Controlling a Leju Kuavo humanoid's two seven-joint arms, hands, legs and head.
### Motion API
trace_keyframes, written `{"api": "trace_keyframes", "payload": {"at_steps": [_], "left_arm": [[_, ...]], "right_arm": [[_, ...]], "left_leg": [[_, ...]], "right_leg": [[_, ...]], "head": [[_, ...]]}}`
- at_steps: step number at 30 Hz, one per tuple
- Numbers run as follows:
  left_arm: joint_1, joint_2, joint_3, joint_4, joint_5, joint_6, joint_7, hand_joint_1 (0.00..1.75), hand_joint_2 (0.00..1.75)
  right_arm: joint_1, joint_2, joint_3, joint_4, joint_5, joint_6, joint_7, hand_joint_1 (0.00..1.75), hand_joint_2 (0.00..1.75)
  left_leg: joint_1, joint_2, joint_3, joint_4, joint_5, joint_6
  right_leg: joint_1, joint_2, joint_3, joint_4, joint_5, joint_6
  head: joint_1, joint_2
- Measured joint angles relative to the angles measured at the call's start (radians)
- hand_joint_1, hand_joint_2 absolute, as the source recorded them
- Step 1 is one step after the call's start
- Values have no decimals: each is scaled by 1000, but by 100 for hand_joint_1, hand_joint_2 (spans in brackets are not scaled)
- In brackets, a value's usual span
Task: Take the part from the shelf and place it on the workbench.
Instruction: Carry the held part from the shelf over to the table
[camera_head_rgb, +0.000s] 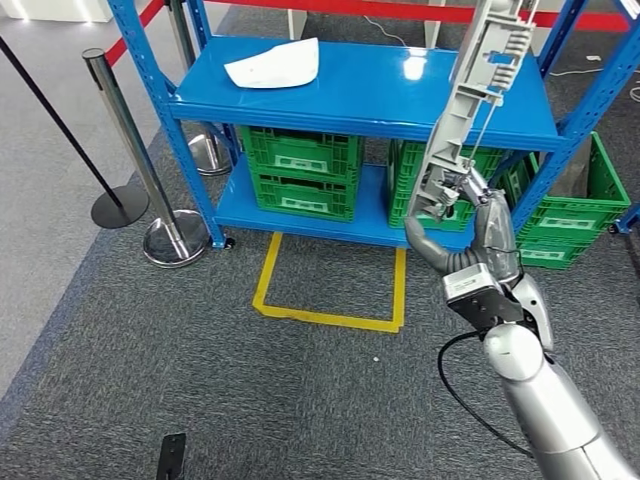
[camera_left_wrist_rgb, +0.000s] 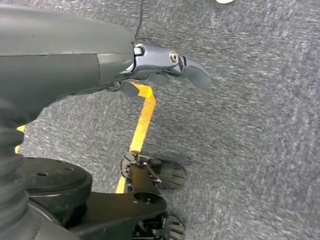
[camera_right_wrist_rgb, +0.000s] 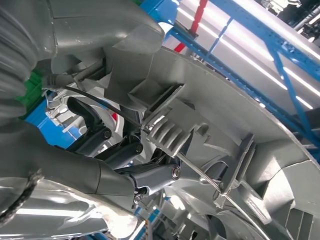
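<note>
Long grey part (camera_head_rgb: 475, 100), tilted upright

1 part (camera_head_rgb: 474, 100), perhaps 4 green crates (camera_head_rgb: 302, 170), 2 stanchions (camera_head_rgb: 128, 140)

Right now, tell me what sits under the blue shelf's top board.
Under the top board, green crates sit on the lower board; the grey part in the right robot hand covers some of them.

You're looking at a long part (camera_head_rgb: 474, 105) of matt grey moulded plastic, ribbed, with a thin metal rod along it. The right hand (camera_head_rgb: 483, 225) holding it shows dull grey plastic and a ribbed rubbery cover; the arm is smooth silver. The shelf (camera_head_rgb: 362, 85) is glossy blue painted metal, reflecting the lights. The crates (camera_head_rgb: 302, 170) look like green plastic, the sheet (camera_head_rgb: 273, 65) white paper. The floor (camera_head_rgb: 226, 370) is rough grey carpet, the stanchions (camera_head_rgb: 124, 130) polished metal.
</note>
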Motion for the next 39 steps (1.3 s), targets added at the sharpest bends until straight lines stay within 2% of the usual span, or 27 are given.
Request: {"api": "trace_keyframes", "payload": {"at_steps": [2, 4, 5, 7, 8, 9, 10, 12, 14, 17, 19, 20, 22, 23, 24, 25, 26, 28, 29, 30, 31, 33, 34, 35, 37, 38, 39], "left_arm": [[1, -1, 1, 0, 7, 4, 2, 0, 175], [1, -1, 2, 0, 13, 7, 4, 0, 175], [1, -2, 2, 0, 15, 7, 4, 0, 175], [0, -2, 2, 0, 19, 8, 4, 0, 175], [0, -2, 3, 0, 22, 8, 4, 0, 175], [1, -2, 4, 0, 25, 8, 4, 0, 175], [1, -1, 5, 0, 27, 8, 4, 0, 175], [1, -1, 6, 0, 28, 8, 4, 0, 175], [-1, -1, 6, 0, 29, 8, 4, 0, 175], [-1, 0, 7, 0, 30, 8, 6, 0, 175], [0, 0, 8, 0, 31, 9, 6, 0, 175], [-1, 0, 8, 0, 33, 9, 6, 0, 175], [0, 1, 9, 0, 37, 9, 6, 0, 175], [0, 1, 10, 0, 38, 10, 6, 0, 175], [1, 1, 11, 0, 39, 10, 6, 0, 175], [1, 1, 12, 0, 39, 10, 6, 0, 175], [1, 1, 14, 0, 39, 10, 6, 0, 175], [1, 1, 16, 0, 40, 10, 6, 0, 175], [1, 1, 16, 0, 40, 10, 6, 0, 175], [1, 1, 17, 0, 40, 11, 6, 0, 175], [1, 1, 17, 0, 40, 12, 6, 0, 175], [1, 0, 18, 0, 43, 15, 6, 0, 175], [0, -1, 18, 0, 44, 16, 6, 0, 175], [0, -2, 19, 0, 45, 16, 6, 0, 175], [0, -2, 19, 0, 46, 18, 6, 0, 175], [1, -2, 19, 0, 47, 19, 6, 0, 175], [1, -1, 20, 0, 47, 20, 6, 0, 175]], "right_arm": [[-3, 0, 0, 0, 2, -3, 0, 175, 175], [-4, 0, 0, 0, 3, -4, 0, 175, 175], [-5, 0, 1, 0, 3, -4, 0, 175, 175], [-6, 0, 1, 0, 3, -4, -1, 175, 175], [-6, 0, 2, 0, 3, -4, -1, 175, 175], [-6, 0, 2, 1, 3, -4, 0, 175, 175], [-6, 0, 2, 1, 3, -4, 0, 175, 175], [-6, 0, 3, 1, 3, -5, 0, 175, 175], [-9, 1, 4, 1, 3, -6, 0, 175, 175], [-10, 1, 5, 0, 2, -11, 0, 175, 175], [-9, 1, 5, 1, 1, -13, 1, 175, 175], [-9, 1, 4, 1, 0, -14, 1, 175, 175], [-9, 1, 5, 1, 0, -15, 0, 175, 175], [-9, 1, 5, 1, 0, -15, 0, 175, 175], [-8, 1, 5, 1, 0, -15, 0, 175, 175], [-8, 1, 5, 1, -1, -15, 0, 175, 175], [-8, 1, 6, 1, -1, -15, 1, 175, 175], [-9, 1, 6, 0, -1, -17, 0, 175, 175], [-10, 1, 6, 0, -1, -18, 0, 175, 175], [-10, 1, 6, 0, -2, -20, 0, 175, 175], [-10, 1, 6, 0, -2, -22, -1, 175, 175], [-8, 1, 4, 0, -4, -24, -1, 175, 175], [-8, 1, 2, 0, -6, -24, -1, 175, 175], [-8, 1, 1, 0, -8, -25, -1, 175, 175], [-9, 2, 1, 0, -11, -25, -3, 175, 175], [-9, 2, 1, 0, -12, -25, -4, 175, 175], [-8, 2, 1, 0, -12, -25, -4, 175, 175]], "left_leg": [[2, 0, -3, -13, 1, 8], [6, 1, -5, -23, 11, 18], [7, 1, -6, -26, 15, 23], [4, 1, -12, -26, 19, 29], [3, 1, -14, -25, 20, 30], [2, 1, -15, -24, 21, 31], [1, 1, -15, -23, 22, 31], [0, 1, -16, -19, 21, 29], [-4, 0, -24, -10, 21, 21], [-7, 2, -35, -3, 25, 8], [-5, 2, -44, 23, 1, -3], [-3, 1, -60, 62, -25, -10], [2, 1, -110, 189, -91, -20], [3, 1, -133, 245, -112, -23], [5, 1, -141, 272, -114, -23], [5, 0, -132, 260, -97, -22], [5, -2, -106, 210, -64, -19], [6, -30, -42, 76, -4, -10], [6, -43, -20, 28, 9, -5], [6, -54, -12, 4, 10, -2], [4, -55, -11, -2, 7, 0], [6, -39, -11, -15, 12, 8], [8, -31, -10, -23, 17, 14], [10, -22, -9, -29, 22, 19], [9, -5, -11, -32, 25, 24], [7, 4, -13, -31, 25, 25], [6, 12, -13, -30, 25, 25]], "right_leg": [[0, -2, -9, 0, 4, 12], [0, -2, -28, 31, -24, 20], [-1, -1, -48, 75, -54, 21], [-1, -1, -99, 203, -117, 23], [-1, -1, -116, 252, -132, 25], [-1, -1, -118, 268, -130, 25], [-1, -1, -101, 246, -111, 25], [-1, -2, -29, 122, -56, 22], [1, -2, 26, 22, -33, 17], [2, 1, 32, 4, -33, 7], [-3, 2, 30, 2, -28, -3], [-5, 3, 30, 0, -26, -8], [-6, 7, 27, 0, -23, -13], [-6, 10, 26, 1, -22, -14], [-6, 15, 25, 1, -22, -14], [-6, 20, 24, 1, -21, -14], [-6, 26, 25, 1, -20, -13], [-5, 38, 21, 2, -16, -8], [-6, 44, 17, 2, -14, -3], [-8, 50, 11, 2, -10, 3], [-9, 56, 5, 1, -5, 10], [-11, 63, -3, -2, -2, 23], [-9, 55, -12, 10, -13, 27], [-8, 43, -29, 42, -35, 30], [-6, 17, -84, 164, -99, 34], [-6, 12, -110, 226, -123, 36], [-6, 10, -123, 263, -132, 37]], "head": [[0, 0], [2, 0], [3, 0], [5, 0], [4, 0], [4, 0], [4, 0], [4, 0], [4, 0], [4, 0], [1, 0], [0, 0], [-3, 0], [-3, 0], [-3, 0], [-3, 0], [-3, 0], [-2, 0], [-2, 0], [-3, 0], [-3, 0], [-3, 0], [0, 0], [3, 0], [8, 0], [8, 0], [8, 0]]}}
